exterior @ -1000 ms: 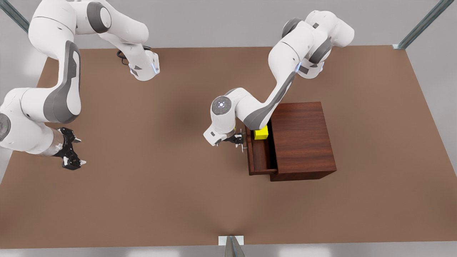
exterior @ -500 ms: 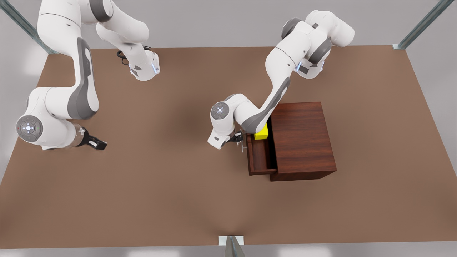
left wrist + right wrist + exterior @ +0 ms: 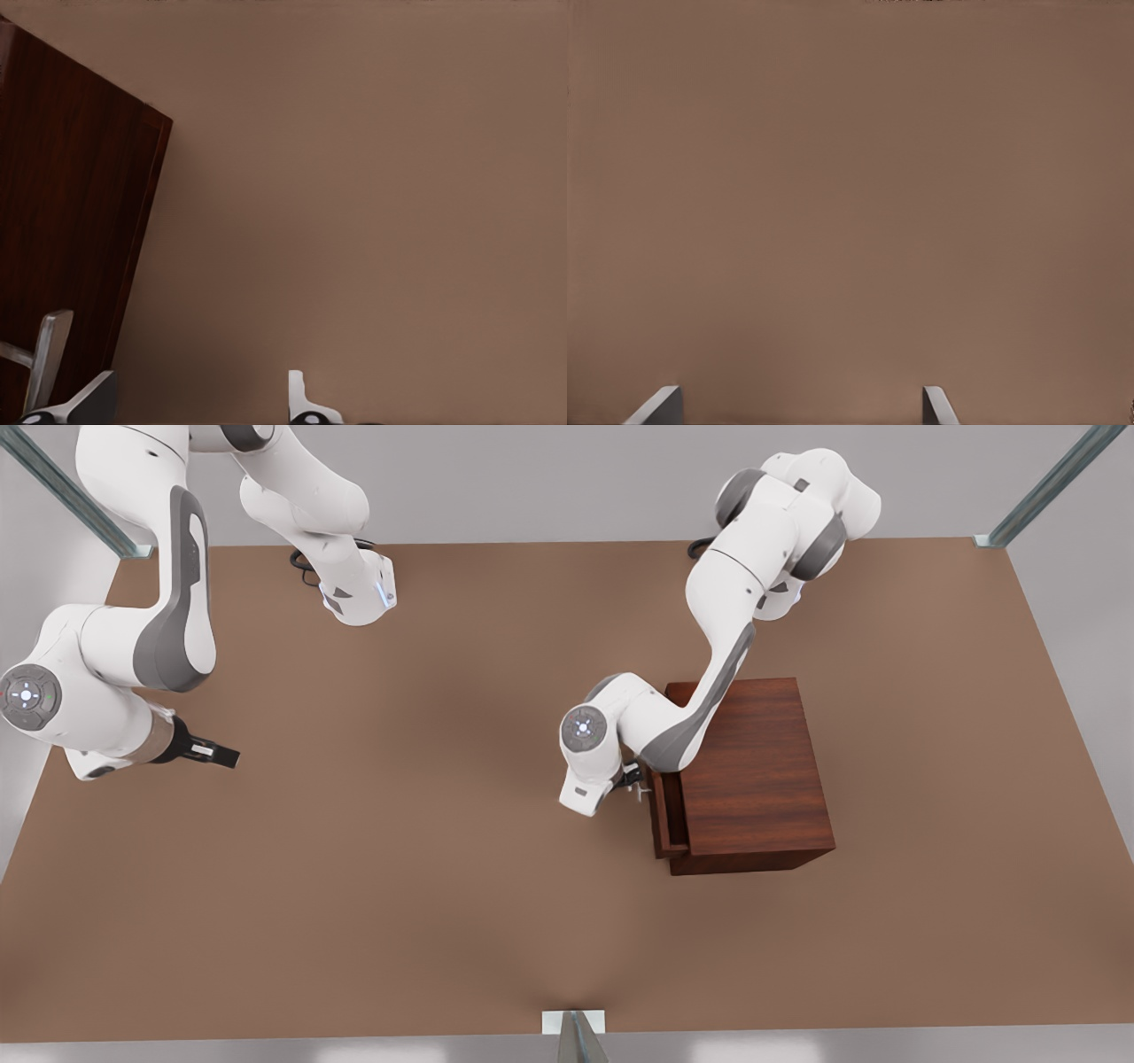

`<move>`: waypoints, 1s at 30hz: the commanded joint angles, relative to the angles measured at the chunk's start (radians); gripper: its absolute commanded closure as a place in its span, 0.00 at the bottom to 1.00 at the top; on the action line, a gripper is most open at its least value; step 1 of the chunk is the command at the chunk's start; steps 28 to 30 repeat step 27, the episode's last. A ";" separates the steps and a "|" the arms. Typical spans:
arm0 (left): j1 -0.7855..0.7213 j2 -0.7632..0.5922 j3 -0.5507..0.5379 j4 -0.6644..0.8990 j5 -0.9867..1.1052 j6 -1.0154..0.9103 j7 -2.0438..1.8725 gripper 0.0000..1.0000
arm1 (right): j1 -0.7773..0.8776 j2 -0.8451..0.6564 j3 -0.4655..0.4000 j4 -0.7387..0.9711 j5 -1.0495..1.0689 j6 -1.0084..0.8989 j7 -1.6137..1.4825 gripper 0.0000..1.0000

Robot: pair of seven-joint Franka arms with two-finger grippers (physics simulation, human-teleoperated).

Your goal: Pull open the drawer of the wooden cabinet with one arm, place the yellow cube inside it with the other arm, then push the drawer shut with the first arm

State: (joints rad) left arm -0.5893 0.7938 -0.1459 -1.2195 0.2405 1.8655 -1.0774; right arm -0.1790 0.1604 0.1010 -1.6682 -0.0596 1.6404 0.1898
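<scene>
Cabinet (image 3: 753, 771) on table (image 3: 425, 903), front view's right; drawer (image 3: 666, 815) sticks out slightly. Left pincer (image 3: 633, 781) at drawer front by handle (image 3: 44, 359), fingers spread. Right pincer (image 3: 217, 754) spread wide over bare table, well apart.

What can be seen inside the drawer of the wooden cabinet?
The drawer of the wooden cabinet is nearly shut. Only a narrow dark strip of interior shows; any contents are covered by the cabinet top.
</scene>
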 commanded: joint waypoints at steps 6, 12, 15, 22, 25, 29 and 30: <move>0.049 -0.045 -0.001 -0.061 -0.004 -0.016 0.162 0.00 | 0.001 0.004 0.002 0.001 0.001 0.010 -0.220 0.00; 0.069 -0.111 0.002 -0.048 -0.010 -0.023 0.180 0.00 | 0.001 0.005 0.003 0.001 0.001 0.009 -0.220 0.00; 0.210 -0.335 0.005 0.138 -0.136 -0.442 0.299 0.00 | 0.001 0.005 0.003 0.002 0.000 0.009 -0.220 0.00; 0.588 -0.625 0.003 -0.264 -0.188 -0.172 1.051 0.00 | 0.001 0.007 0.003 0.007 0.000 0.009 -0.220 0.00; 0.566 -0.544 0.003 -0.133 -0.198 -0.307 1.051 0.00 | 0.001 0.007 0.003 0.007 0.000 0.007 -0.220 0.00; 0.565 -0.542 0.003 -0.132 -0.201 -0.307 1.051 0.00 | 0.001 0.007 0.003 0.007 0.000 0.004 -0.220 0.00; 0.565 -0.542 0.003 -0.132 -0.201 -0.307 1.051 0.00 | 0.001 0.007 0.003 0.007 0.000 0.004 -0.220 0.00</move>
